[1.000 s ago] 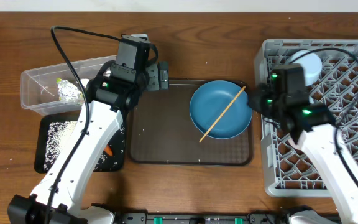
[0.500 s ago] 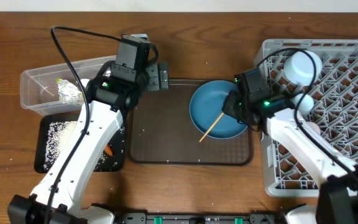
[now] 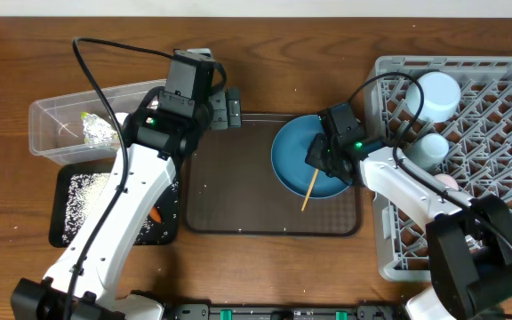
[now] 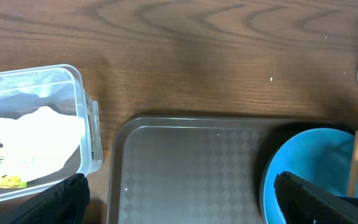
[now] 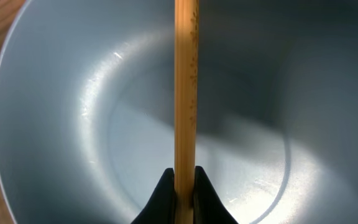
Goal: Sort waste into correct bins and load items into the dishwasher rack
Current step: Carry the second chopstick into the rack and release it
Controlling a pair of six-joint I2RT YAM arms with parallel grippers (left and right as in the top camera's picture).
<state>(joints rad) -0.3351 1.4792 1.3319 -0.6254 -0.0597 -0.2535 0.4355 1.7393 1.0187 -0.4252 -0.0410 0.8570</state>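
because the chopstick (image 5: 186,93) is bound for the rack (image 3: 496,204), the right claw (image 5: 185,186) is pinched tight near its middle, over the blue plate (image 3: 290,158) on the brown tray (image 3: 229,196). the left claw (image 3: 228,108) hangs spread wide, empty, at the tray's far edge.

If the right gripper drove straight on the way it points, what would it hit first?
Likely the blue plate: the right gripper, shut on the wooden chopstick, points down into its middle. The gap between them is unclear.

Brown wood-grain table (image 3: 292,40); even light
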